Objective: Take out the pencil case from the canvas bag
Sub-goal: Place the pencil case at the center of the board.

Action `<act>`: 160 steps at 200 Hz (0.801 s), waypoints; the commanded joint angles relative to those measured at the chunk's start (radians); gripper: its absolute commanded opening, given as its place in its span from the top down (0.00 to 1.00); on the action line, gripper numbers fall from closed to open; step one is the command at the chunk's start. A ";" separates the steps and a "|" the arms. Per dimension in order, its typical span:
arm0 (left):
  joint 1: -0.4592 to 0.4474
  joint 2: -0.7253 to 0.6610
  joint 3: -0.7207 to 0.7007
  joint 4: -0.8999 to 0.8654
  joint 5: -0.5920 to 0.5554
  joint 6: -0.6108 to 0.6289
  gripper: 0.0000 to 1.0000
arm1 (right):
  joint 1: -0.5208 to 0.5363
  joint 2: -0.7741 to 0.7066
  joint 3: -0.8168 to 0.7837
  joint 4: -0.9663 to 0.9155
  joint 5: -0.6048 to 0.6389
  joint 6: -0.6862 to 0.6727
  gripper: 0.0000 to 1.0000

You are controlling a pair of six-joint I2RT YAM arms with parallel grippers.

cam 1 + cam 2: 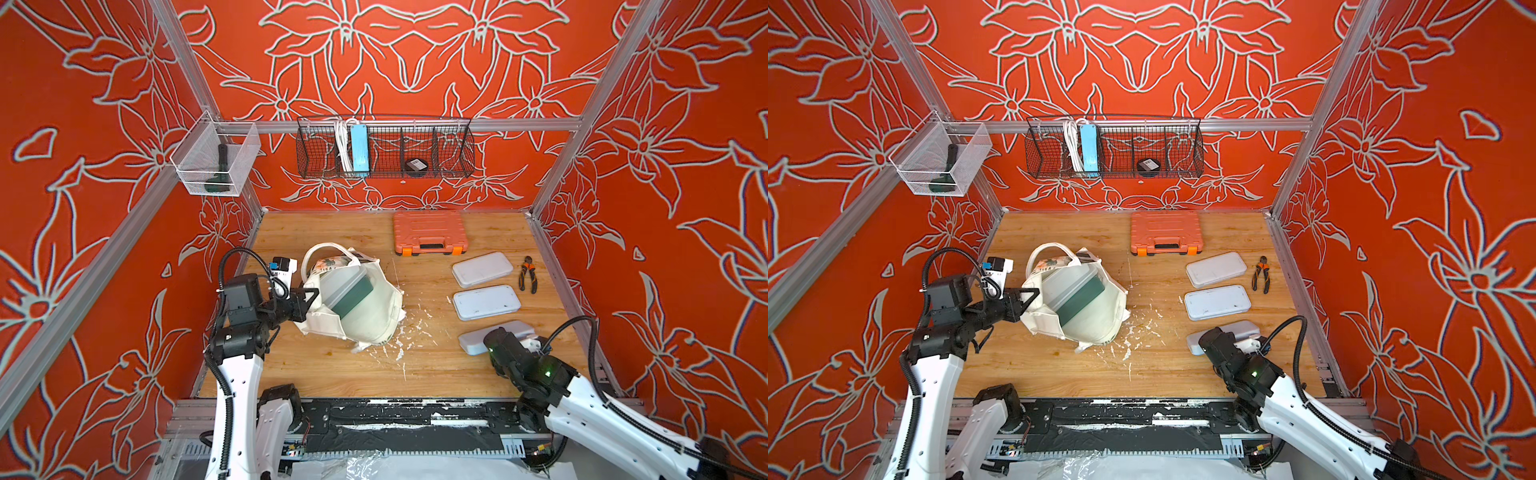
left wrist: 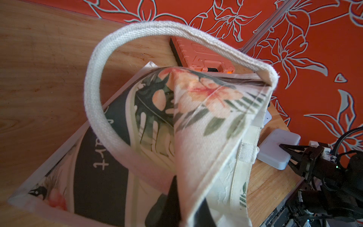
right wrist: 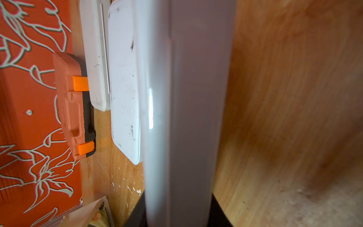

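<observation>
You have the cream-white canvas bag (image 1: 376,320) lying left of centre on the wooden table (image 1: 332,374), with a translucent lidded plastic box (image 1: 343,284) in its mouth. The orange plastic tool case (image 1: 430,230) sits far, at centre. At right, three pale flat plastic cases line up: nearest case (image 1: 471,343), middle case (image 1: 486,301), farthest case (image 1: 482,269). The black-and-orange pliers (image 1: 528,274) lie just right of the farthest.

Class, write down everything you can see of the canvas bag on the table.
The canvas bag is cream woven cloth, slumped on the left half of the wooden table, mouth gaping upward. One face bears a tropical flower print and pale lettering on a dark panel. A looped handle arches up at its far end. A translucent box with a green band lies inside. The left gripper, shut, pinches its left edge.
</observation>
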 commanded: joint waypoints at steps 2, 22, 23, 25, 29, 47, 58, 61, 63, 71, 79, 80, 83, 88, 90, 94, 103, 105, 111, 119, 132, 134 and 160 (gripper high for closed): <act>0.012 -0.008 -0.009 -0.023 -0.005 0.006 1.00 | -0.010 0.051 -0.037 0.008 -0.016 0.062 0.93; 0.012 -0.010 -0.011 -0.023 -0.005 0.007 1.00 | -0.013 0.063 -0.061 0.045 -0.015 0.091 0.93; 0.012 -0.010 -0.011 -0.023 -0.005 0.007 1.00 | -0.014 0.063 -0.062 0.045 -0.014 0.091 0.93; 0.012 -0.010 -0.011 -0.022 -0.005 0.007 1.00 | -0.015 0.064 -0.063 0.044 -0.013 0.096 0.93; 0.012 -0.010 -0.011 -0.021 -0.005 0.008 1.00 | -0.016 0.064 -0.065 0.043 -0.009 0.100 0.93; 0.013 -0.010 -0.011 -0.020 -0.008 0.009 1.00 | -0.021 0.063 -0.070 0.044 0.004 0.088 0.91; 0.012 -0.008 -0.011 -0.020 -0.008 0.009 1.00 | -0.022 0.060 -0.064 0.028 -0.002 0.081 0.89; 0.012 -0.008 -0.011 -0.020 -0.006 0.009 1.00 | -0.023 0.058 -0.063 0.023 -0.002 0.078 0.88; 0.013 -0.008 -0.011 -0.021 -0.006 0.009 1.00 | -0.023 0.057 -0.061 0.018 -0.001 0.076 0.88; 0.012 -0.008 -0.011 -0.021 -0.006 0.009 1.00 | -0.023 0.051 -0.055 0.000 0.004 0.071 0.87; 0.013 -0.008 -0.011 -0.020 -0.006 0.009 1.00 | -0.022 0.042 -0.050 -0.019 0.009 0.068 0.84; 0.012 -0.009 -0.011 -0.020 -0.006 0.009 1.00 | -0.023 0.042 -0.050 -0.021 0.010 0.067 0.84; 0.012 -0.010 -0.011 -0.021 -0.006 0.009 1.00 | -0.022 0.038 -0.049 -0.027 0.012 0.066 0.83; 0.012 -0.010 -0.011 -0.021 -0.006 0.009 1.00 | -0.022 0.030 -0.047 -0.035 0.017 0.064 0.81; 0.013 -0.010 -0.011 -0.021 -0.006 0.009 1.00 | -0.023 0.027 -0.047 -0.039 0.018 0.062 0.81; 0.013 -0.011 -0.011 -0.021 -0.006 0.009 1.00 | -0.023 0.021 -0.046 -0.047 0.021 0.062 0.81; 0.012 -0.012 -0.011 -0.021 -0.006 0.007 1.00 | -0.023 0.010 -0.045 -0.053 0.030 0.058 0.82; 0.012 -0.013 -0.011 -0.021 -0.006 0.007 1.00 | -0.023 0.007 -0.047 -0.053 0.032 0.055 0.82; 0.012 -0.013 -0.011 -0.021 -0.006 0.007 1.00 | -0.024 0.002 -0.048 -0.052 0.037 0.046 0.82; 0.012 -0.013 -0.011 -0.021 -0.006 0.007 1.00 | -0.026 -0.003 -0.048 -0.053 0.038 0.036 0.82; 0.014 -0.013 -0.011 -0.021 -0.006 0.006 1.00 | -0.028 -0.001 -0.050 -0.056 0.029 0.030 0.71; 0.014 -0.013 -0.011 -0.021 -0.006 0.006 1.00 | -0.028 0.000 -0.050 -0.056 0.028 0.029 0.69; 0.014 -0.014 -0.010 -0.023 -0.006 0.006 1.00 | -0.029 0.014 -0.052 -0.055 0.010 0.026 0.51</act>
